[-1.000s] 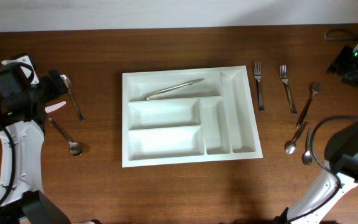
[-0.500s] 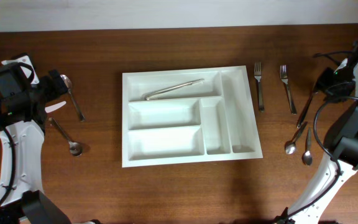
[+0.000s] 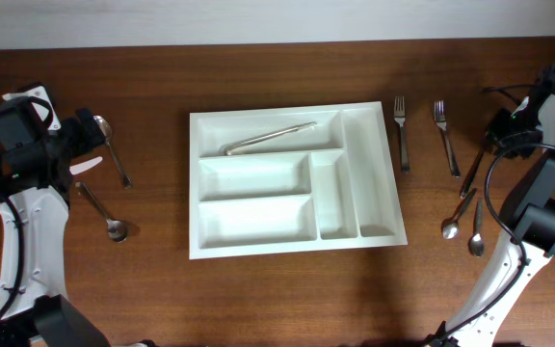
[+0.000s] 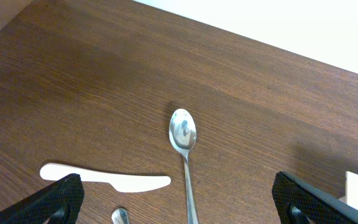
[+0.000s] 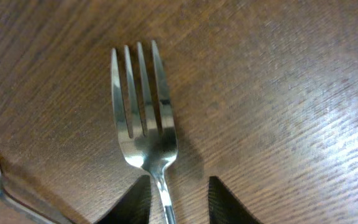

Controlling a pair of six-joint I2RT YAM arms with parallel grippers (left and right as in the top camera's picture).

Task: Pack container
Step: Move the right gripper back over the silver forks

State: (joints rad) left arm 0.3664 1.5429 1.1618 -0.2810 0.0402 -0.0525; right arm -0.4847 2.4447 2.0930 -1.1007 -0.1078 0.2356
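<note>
The left arm (image 3: 27,207) stands bent at its side, and the left gripper (image 4: 179,202) has its fingers spread wide. The right gripper (image 5: 178,202) points down, fingers a little apart.

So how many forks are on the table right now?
3 forks, all right of the cutlery tray: one beside its right edge, one further right, a third slanted under the right end effector, partly hidden overhead. The tray's utensil isn't clearly a fork.

No legible text, label, brand, number or sign anywhere in these views.
</note>
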